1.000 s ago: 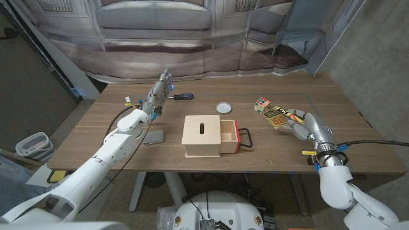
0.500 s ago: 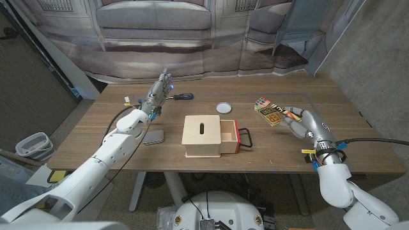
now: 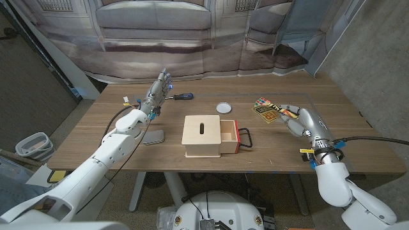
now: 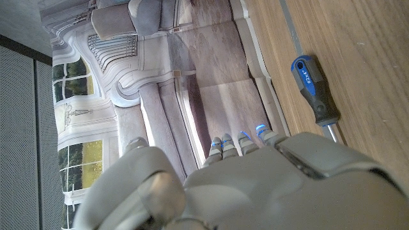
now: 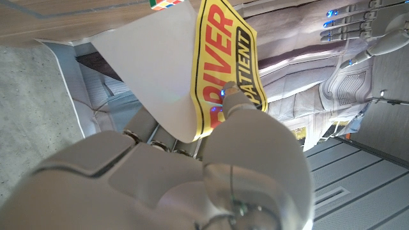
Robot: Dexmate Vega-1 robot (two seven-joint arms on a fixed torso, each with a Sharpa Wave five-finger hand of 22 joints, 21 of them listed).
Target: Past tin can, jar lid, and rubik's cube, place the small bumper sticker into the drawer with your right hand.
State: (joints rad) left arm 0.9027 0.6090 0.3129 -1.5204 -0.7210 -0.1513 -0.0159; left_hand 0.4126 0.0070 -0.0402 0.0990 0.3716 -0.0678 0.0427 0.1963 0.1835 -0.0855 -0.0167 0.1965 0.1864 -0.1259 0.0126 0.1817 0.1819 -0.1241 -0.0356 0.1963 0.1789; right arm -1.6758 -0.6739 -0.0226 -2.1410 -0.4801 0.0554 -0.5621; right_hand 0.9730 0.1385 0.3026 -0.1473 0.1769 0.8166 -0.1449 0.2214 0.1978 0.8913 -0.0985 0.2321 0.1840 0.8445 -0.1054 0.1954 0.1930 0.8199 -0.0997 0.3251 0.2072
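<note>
Right hand (image 3: pixel 300 120) pinches the bumper sticker (image 3: pixel 270 112) just beside the Rubik's cube (image 3: pixel 261 103), right of the open drawer (image 3: pixel 227 137); the limp sheet could snag its rim.

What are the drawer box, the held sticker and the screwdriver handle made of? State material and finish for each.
Drawer box: pale unfinished-looking wood, matte, with a red drawer front and dark wire pull.
Bumper sticker, held by the right hand: thin flexible sheet, likely glossy vinyl or paper, white back, curling.
Screwdriver: handle looks moulded blue and black plastic or rubber.
</note>
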